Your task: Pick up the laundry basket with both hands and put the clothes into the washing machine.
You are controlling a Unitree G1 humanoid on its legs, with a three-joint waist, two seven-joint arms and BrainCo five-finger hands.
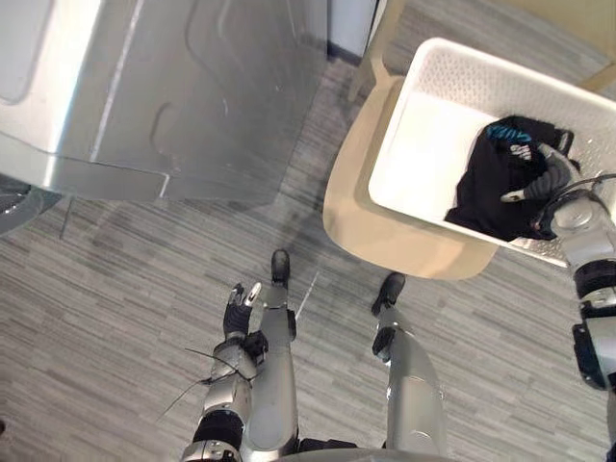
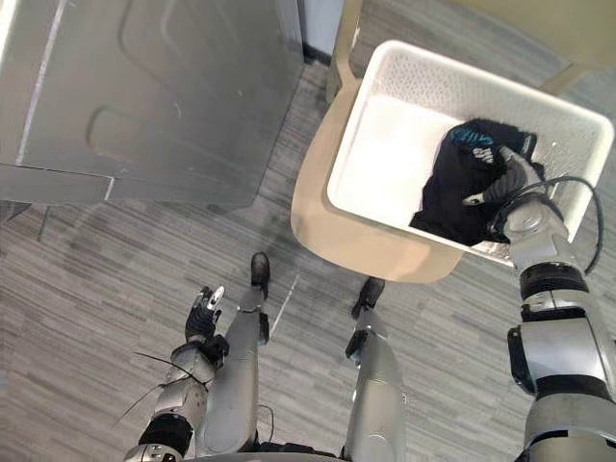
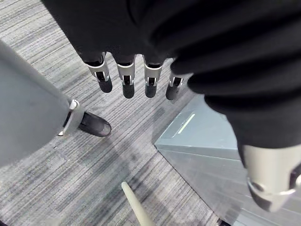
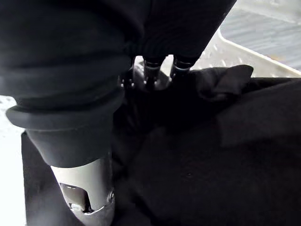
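Observation:
A white laundry basket (image 1: 462, 63) stands on a beige chair (image 1: 385, 231) at the upper right. Black clothes (image 1: 491, 188) with a bit of teal lie bunched in its right end. My right hand (image 2: 508, 181) reaches into the basket from the right and rests on the black clothes (image 4: 211, 155), pressed into the folds. My left hand (image 1: 241, 306) hangs low beside my body, away from the basket, its fingers (image 3: 127, 80) straight and holding nothing. The grey washing machine (image 1: 173, 96) stands at the upper left.
Striped grey floor (image 1: 115, 308) lies between the washing machine and the chair. The left half of the basket's white bottom (image 2: 385, 154) is bare. A corner of the machine (image 3: 211, 141) sits close past my left hand.

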